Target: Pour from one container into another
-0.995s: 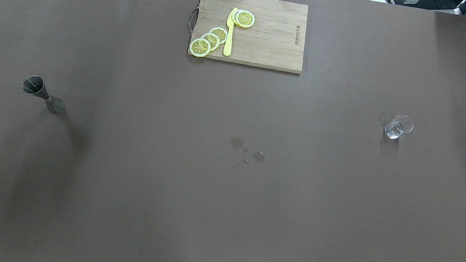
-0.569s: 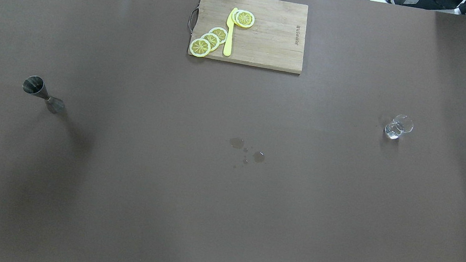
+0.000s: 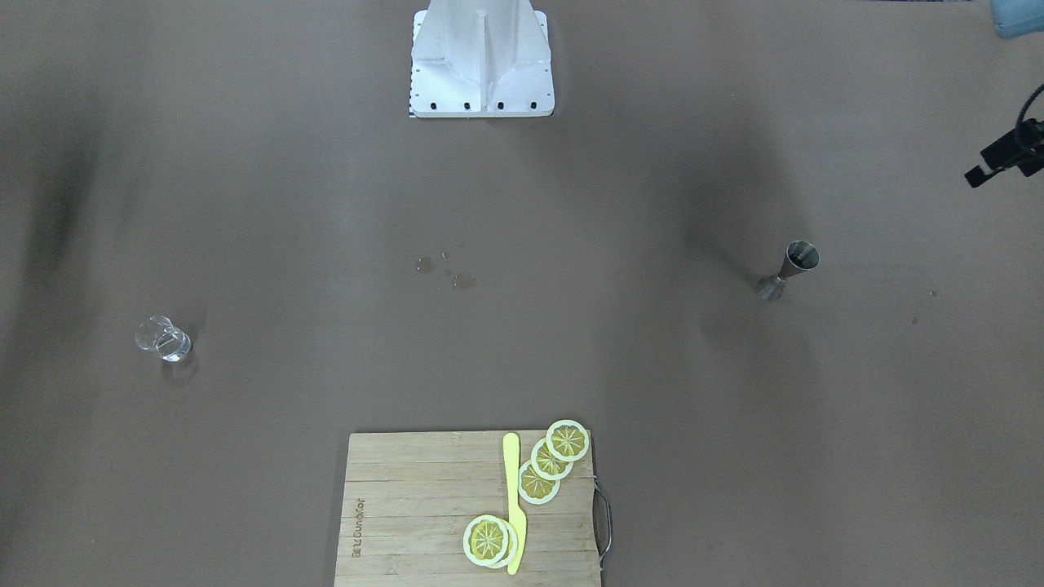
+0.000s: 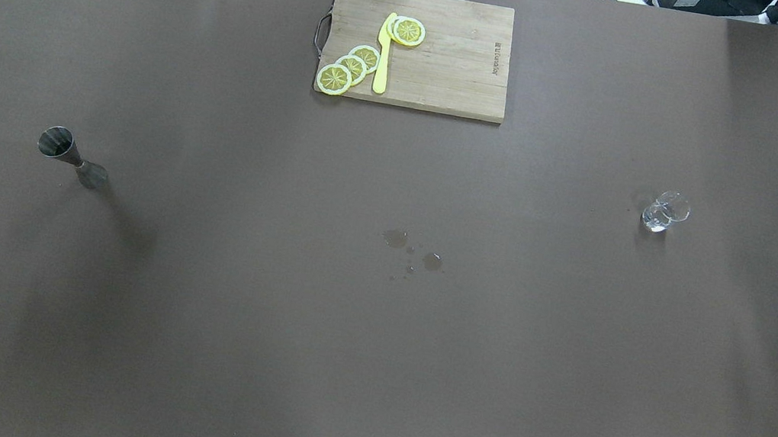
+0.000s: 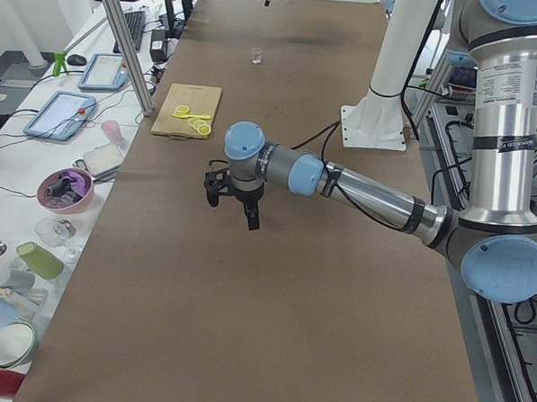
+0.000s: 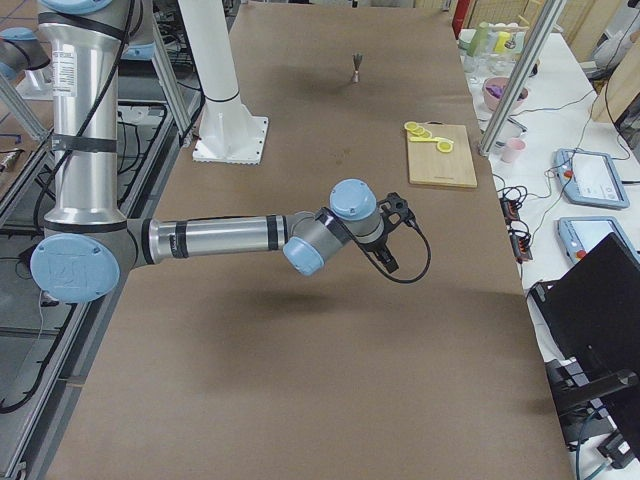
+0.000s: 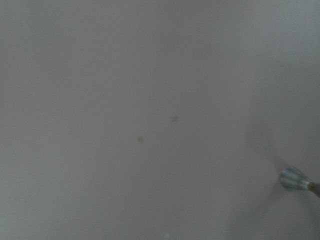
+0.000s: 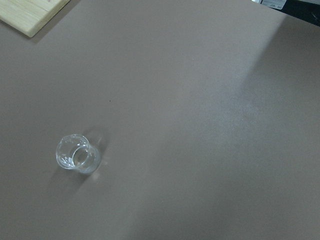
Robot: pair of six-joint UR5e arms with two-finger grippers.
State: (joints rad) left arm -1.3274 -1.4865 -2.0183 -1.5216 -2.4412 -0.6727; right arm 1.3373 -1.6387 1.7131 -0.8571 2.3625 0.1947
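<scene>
**Glass [image 4: 665,211] and metal measure [image 4: 72,156] both standing alone, pour not started**

Nothing's been picked up as far as I can see. The measure stands upright on the robot's left side of the table [image 4: 366,369], the glass upright on the right side, well apart from each other. Between them, near the middle, are a few small wet spots [image 4: 411,250]. At the far edge sits a cutting board [image 4: 451,58] with lemon slices [image 4: 350,68] and a yellow knife [image 4: 383,56]. So the whole job is ahead: grab one container, carry it across, tip it into the other.

The overhead and front views barely show the arms, just a black bit poking in at the edge. The side cameras are the only ones that show both arms stretched out, hanging above the table. The left claw [image 5: 252,220] and right claw [image 6: 388,262] are both wide open. Neither one holds anything, since both containers are on the table.

The right wrist camera looks down into the glass. There might be a little clear liquid in the bottom, but it could just be glare. The left wrist camera is hazy and catches only the measure at its lower right edge.
</scene>
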